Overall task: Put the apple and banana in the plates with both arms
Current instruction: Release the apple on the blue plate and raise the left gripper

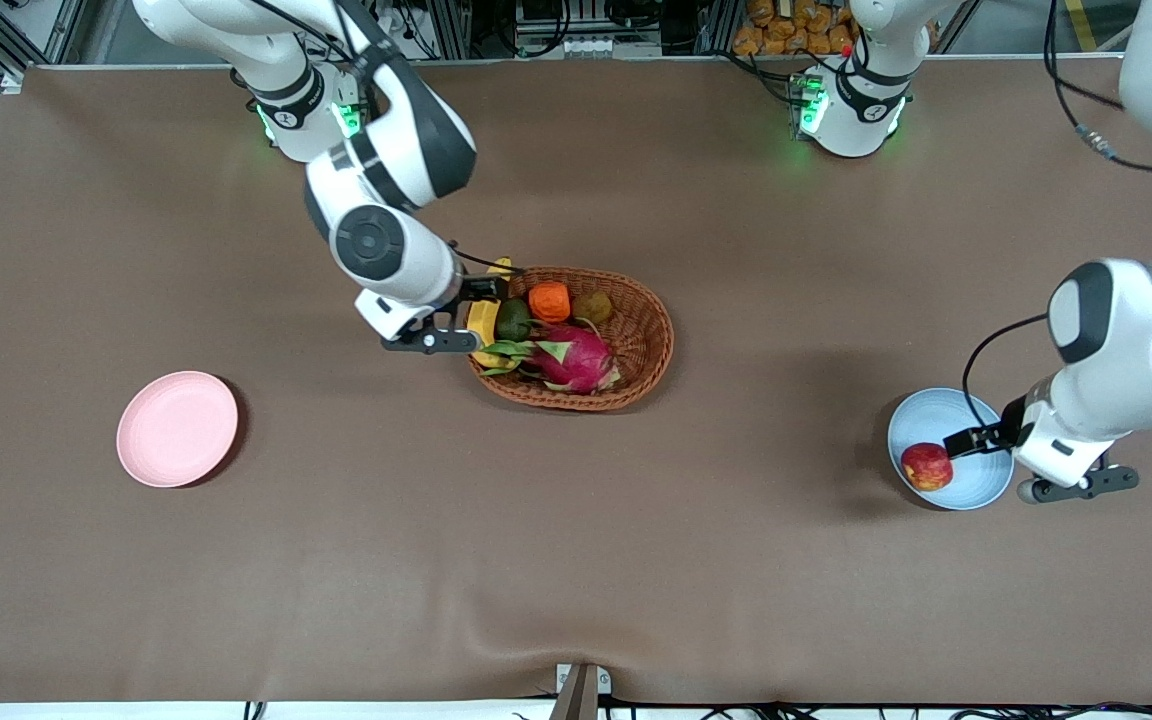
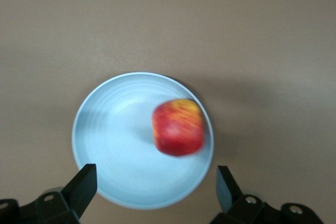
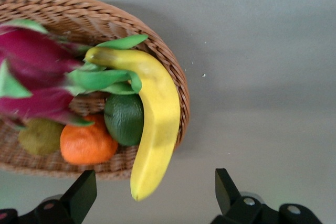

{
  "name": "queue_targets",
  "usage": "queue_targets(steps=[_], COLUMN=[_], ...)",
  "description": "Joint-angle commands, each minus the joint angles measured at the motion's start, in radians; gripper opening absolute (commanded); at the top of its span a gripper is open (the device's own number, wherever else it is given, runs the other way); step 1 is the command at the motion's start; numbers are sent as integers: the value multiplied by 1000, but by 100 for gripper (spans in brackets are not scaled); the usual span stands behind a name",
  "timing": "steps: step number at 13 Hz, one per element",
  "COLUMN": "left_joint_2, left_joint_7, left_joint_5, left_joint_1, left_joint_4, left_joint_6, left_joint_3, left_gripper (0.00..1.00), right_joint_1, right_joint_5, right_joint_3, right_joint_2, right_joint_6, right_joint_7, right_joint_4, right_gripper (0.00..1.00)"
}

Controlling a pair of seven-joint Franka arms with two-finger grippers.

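Observation:
The red and yellow apple lies in the light blue plate, near its rim. My left gripper hangs open well above that plate, holding nothing, with the apple clear of its fingers. The yellow banana rests on the rim of the wicker basket, at the end toward the right arm. My right gripper is open above the banana's tip, its fingers apart on either side. The pink plate sits empty toward the right arm's end.
The basket in the middle of the table also holds a magenta dragon fruit, an orange ribbed fruit, a dark green fruit and a brownish one. Brown cloth covers the table.

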Motion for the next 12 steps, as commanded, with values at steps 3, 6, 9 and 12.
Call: queue_targets(steps=[3, 6, 9, 12], left_joint_2=[-109, -137, -169, -214], left_joint_7=[6, 93, 121, 120], left_joint_5=[9, -1, -50, -57], left_joint_1=[9, 11, 12, 11], left_joint_4=[150, 257, 328, 330], left_joint_6=[-267, -414, -525, -554], left_joint_3=[-92, -119, -119, -119], left_gripper=[100, 100, 100, 100], right_joint_1=[26, 40, 61, 60], right_joint_5=[12, 8, 6, 6], right_joint_3=[-11, -11, -11, -11], right_joint_2=[76, 105, 105, 108], right_joint_6=[69, 112, 196, 202], right_joint_7=[96, 93, 87, 89], right_joint_4=[1, -9, -64, -72], right_gripper=[100, 100, 100, 86])
